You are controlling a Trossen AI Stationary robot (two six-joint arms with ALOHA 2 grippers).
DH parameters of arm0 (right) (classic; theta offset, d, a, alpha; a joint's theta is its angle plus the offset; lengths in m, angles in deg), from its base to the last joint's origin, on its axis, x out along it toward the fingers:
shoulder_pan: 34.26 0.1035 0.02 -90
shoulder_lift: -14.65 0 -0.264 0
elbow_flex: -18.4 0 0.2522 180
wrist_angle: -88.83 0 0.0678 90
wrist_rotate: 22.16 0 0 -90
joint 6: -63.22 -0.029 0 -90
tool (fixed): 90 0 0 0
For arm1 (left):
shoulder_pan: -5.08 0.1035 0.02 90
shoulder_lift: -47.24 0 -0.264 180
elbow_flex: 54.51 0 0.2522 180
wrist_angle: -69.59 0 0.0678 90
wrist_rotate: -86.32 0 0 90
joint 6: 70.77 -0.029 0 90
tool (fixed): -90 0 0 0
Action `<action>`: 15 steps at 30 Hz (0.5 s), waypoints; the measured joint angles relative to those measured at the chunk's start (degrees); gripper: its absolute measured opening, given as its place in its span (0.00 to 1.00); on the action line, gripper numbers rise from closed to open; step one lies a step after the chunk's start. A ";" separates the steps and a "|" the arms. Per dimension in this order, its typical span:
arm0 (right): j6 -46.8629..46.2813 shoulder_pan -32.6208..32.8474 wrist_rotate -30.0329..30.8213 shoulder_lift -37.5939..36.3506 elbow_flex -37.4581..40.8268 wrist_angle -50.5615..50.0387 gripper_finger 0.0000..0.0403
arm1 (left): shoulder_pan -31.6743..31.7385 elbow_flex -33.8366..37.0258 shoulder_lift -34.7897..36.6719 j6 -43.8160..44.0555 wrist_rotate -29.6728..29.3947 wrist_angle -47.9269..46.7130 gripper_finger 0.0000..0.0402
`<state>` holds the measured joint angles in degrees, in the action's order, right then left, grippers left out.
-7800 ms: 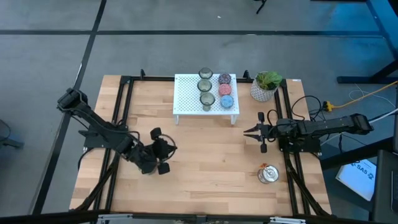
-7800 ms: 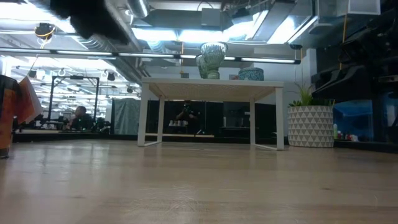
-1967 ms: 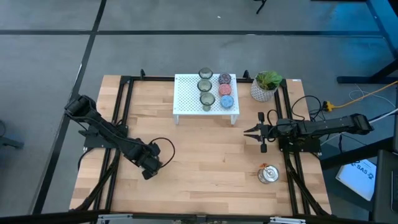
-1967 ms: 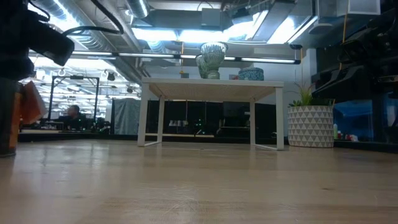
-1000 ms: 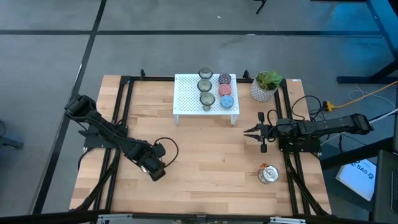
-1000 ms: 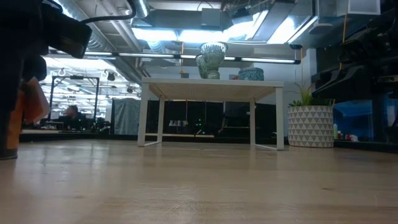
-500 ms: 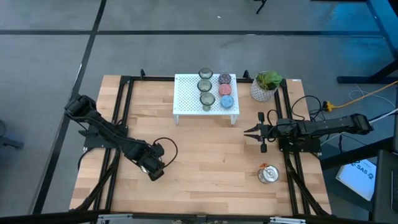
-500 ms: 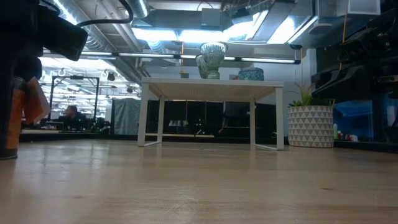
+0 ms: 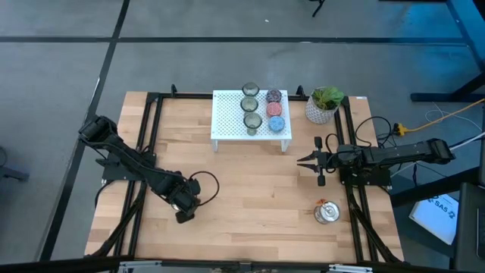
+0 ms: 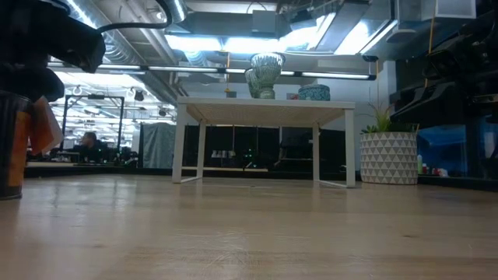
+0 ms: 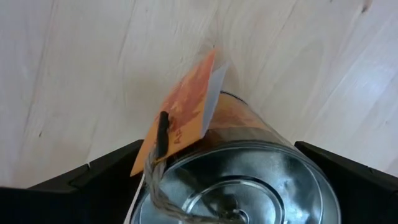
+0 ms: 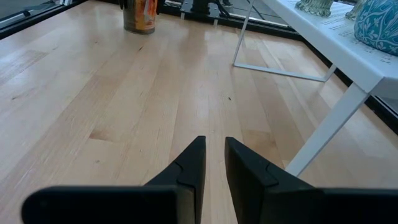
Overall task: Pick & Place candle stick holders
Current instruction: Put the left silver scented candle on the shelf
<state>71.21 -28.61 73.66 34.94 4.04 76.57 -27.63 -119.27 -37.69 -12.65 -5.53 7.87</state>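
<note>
A shiny silver candle stick holder (image 11: 249, 168) with an orange tag (image 11: 183, 115) on twine stands upright on the table near its left front (image 10: 14, 148). My left gripper (image 9: 186, 206) is over it, open. Its fingers (image 11: 93, 174) stand on either side of the holder, and I see no touch. A second silver holder (image 9: 326, 211) stands on the table at the right front. Several small holders, olive-clear (image 9: 248, 105), purple (image 9: 273, 95), pink (image 9: 273, 109) and blue (image 9: 276, 123), stand on the white rack (image 9: 231, 121). My right gripper (image 12: 213, 143) hovers at mid right (image 9: 309, 161), shut to a narrow slit and holding nothing.
A white pot with a green plant (image 9: 324, 105) stands at the far right, beside the rack. Bare wooden table top (image 9: 258, 189) lies between the two arms and in front of the rack. Black frame rails (image 9: 151, 121) run along the table's left and right sides.
My left gripper has turned a lot at the wrist over the tagged silver holder and stays open. The holder stands where it was.
</note>
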 joint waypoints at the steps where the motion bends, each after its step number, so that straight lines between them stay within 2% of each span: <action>1: 0.00 0.00 0.02 0.01 0.00 0.00 0.16 | -0.14 0.00 0.00 -0.25 -0.01 -0.11 1.00; 5: 0.00 0.00 0.01 -0.01 0.00 -0.01 0.16 | -0.65 0.00 0.00 -0.14 -0.03 -0.25 1.00; 11: 0.00 0.00 0.00 -0.01 0.00 0.00 0.16 | -1.06 -0.02 0.00 7.62 -0.52 -0.27 1.00; 15: -0.01 0.00 0.01 0.01 0.01 -0.01 0.16 | -1.32 -0.02 0.00 4.46 1.30 -0.36 1.00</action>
<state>71.20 -28.61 73.67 34.94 4.04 76.56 -28.95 -119.29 -37.69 -8.19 -4.22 7.51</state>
